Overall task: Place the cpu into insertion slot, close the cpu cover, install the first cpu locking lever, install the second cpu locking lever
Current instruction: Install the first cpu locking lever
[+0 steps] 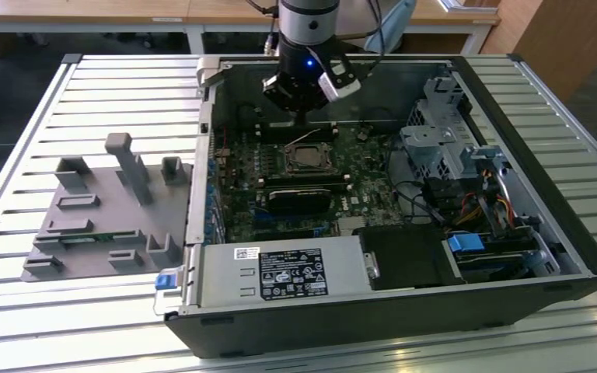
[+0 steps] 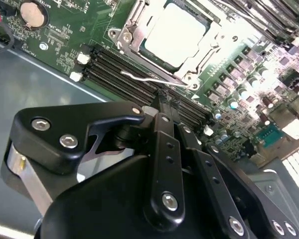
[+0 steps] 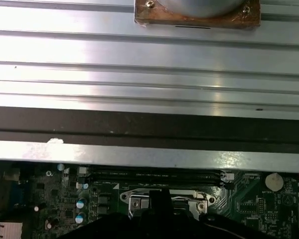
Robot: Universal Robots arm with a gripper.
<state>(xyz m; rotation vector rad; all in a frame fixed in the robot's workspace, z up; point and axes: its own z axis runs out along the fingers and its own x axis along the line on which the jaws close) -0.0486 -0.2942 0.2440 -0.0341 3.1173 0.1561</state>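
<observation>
Progress at the slot (image 1: 287, 160), inside the open case (image 1: 382, 318).

**Done, as far as shown.** In the second wrist view the cpu (image 2: 177, 32) lies flat in the slot with its pale metal top facing up. The cover (image 2: 135, 31) lies down around the cpu, which shows through the square cut-out. The first two steps therefore look complete.

**Left to do, by judgement.** One thin wire lever (image 2: 147, 77) runs along the slot's edge on the side facing the memory slots (image 2: 119, 67). It stands slightly off the cover and looks not yet latched. In the exterior view a thin pale wire also rises at the slot's far edge. Whether the other lever is locked cannot be told. At least one lever step seems open.

**Gripper.** The gripper (image 2: 163, 97) sits just beside the slot, over the memory slots, with its tip close to the loose lever. Contact cannot be made out. The fingers look drawn together with nothing between them. In the exterior view the gripper (image 1: 301, 116) hangs over the board (image 1: 277, 217) just beyond the slot's far edge.
</observation>
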